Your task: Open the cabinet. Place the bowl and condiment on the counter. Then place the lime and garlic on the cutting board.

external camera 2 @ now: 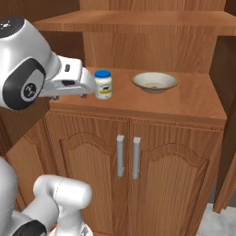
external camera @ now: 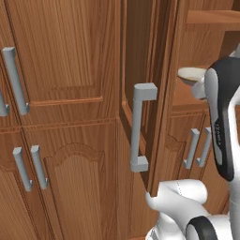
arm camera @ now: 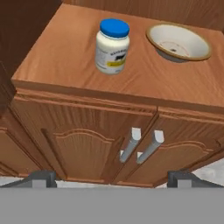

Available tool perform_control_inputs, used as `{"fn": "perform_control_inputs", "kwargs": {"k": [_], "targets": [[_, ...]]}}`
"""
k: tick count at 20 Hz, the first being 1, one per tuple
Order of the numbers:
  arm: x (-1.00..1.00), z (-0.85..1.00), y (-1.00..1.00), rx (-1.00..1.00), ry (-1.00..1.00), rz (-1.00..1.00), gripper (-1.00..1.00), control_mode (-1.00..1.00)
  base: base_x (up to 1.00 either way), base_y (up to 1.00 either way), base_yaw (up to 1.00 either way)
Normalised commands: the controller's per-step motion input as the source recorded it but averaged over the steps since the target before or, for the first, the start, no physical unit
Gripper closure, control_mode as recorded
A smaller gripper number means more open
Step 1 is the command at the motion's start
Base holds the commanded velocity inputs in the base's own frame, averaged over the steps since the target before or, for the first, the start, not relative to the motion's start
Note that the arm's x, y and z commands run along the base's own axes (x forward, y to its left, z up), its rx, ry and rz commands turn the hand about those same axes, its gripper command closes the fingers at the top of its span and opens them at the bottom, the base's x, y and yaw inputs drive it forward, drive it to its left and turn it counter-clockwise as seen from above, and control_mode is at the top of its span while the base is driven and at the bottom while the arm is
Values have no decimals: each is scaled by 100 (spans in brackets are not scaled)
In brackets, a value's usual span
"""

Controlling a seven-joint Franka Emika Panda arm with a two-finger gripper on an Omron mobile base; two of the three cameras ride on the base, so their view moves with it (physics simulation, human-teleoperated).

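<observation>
The cabinet (external camera 2: 138,20) stands open, and its left door (external camera: 140,70) shows edge-on with a long grey handle (external camera: 139,129). On the brown ledge (external camera 2: 193,99) inside, the condiment (external camera 2: 103,84), a pale jar with a blue lid, stands upright to the left of the cream bowl (external camera 2: 155,82). Both appear from above in the hand view: the condiment (arm camera: 112,46) and the bowl (arm camera: 178,42). The bowl's rim (external camera: 192,73) peeks out beside my arm. My gripper (arm camera: 111,179) is open and empty, short of the ledge and above the lower doors; my gripper (external camera 2: 90,86) overlaps the jar's left side.
Two arched lower doors (external camera 2: 92,170) with paired grey handles (arm camera: 141,144) close off the space under the ledge. A shut upper door (external camera: 61,56) lies to the left. The right door (external camera 2: 225,115) hangs open at the far right, with pale floor (external camera 2: 221,221) below it.
</observation>
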Motion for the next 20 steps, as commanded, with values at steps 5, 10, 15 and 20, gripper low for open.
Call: {"fn": "perform_control_inputs", "kwargs": {"k": [5,10,15,20], "targets": [[37,-5,50,18,-13,-3,-100,-100,0,0,0],[43,0,26,13,-4,-6,-100,-100,0,0,0],[35,9,-8,11,-3,-7,-100,-100,0,0,0],[15,12,-35,3,0,-5,-100,-100,0,0,0]]}}
